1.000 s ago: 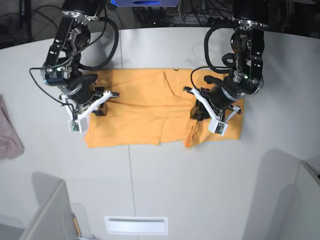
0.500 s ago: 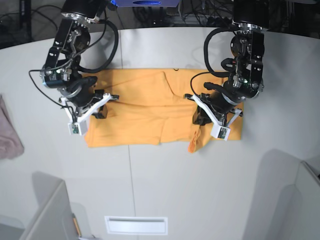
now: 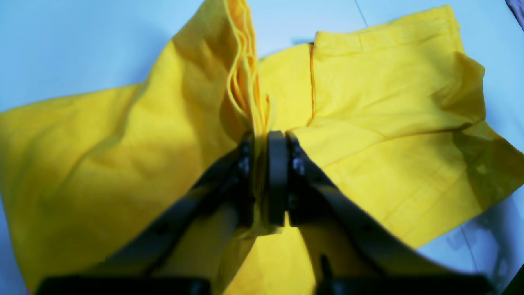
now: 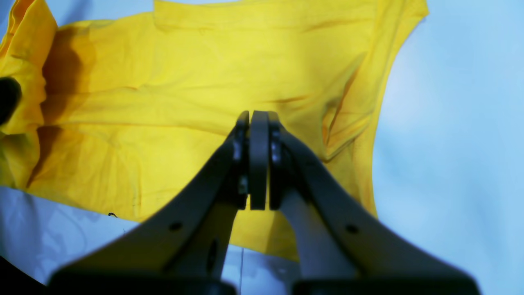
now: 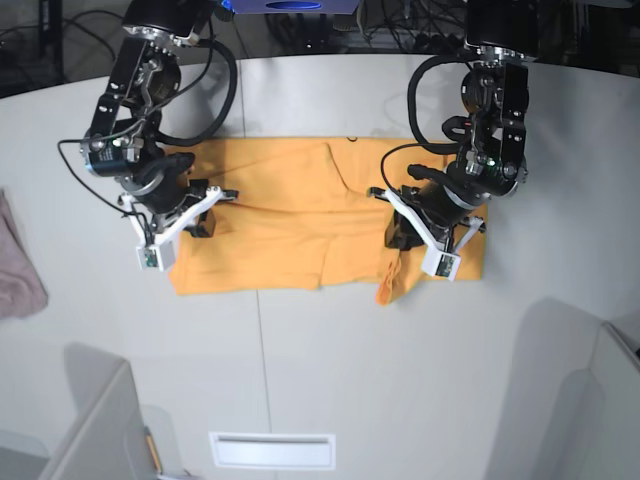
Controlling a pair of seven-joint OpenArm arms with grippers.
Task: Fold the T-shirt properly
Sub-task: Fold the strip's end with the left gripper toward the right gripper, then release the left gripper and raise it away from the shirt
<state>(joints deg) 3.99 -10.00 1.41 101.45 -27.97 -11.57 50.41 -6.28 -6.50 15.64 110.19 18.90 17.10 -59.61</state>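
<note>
1. Right hand (image 5: 200, 222), at the view's left: closed, empty, over the T-shirt (image 5: 290, 225) lying flat mid-counter.
2. Left hand (image 3: 262, 180): pinching a bunched stack of shirt layers. Judged risk: the thin pinch sheds layers when lifted, skewing the fold.
3. Pale grey counter (image 5: 320, 380), seam lines; pinkish cloth (image 5: 20, 275) far left; cables behind.

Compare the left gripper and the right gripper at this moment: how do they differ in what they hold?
The left gripper pinches a bunched ridge of the T-shirt between its jaws; the right gripper is shut on nothing, its pads pressed together. Cloth rises up in front of the left gripper; under the right gripper the T-shirt lies flatter. Both are over the T-shirt, one near each end.
</note>
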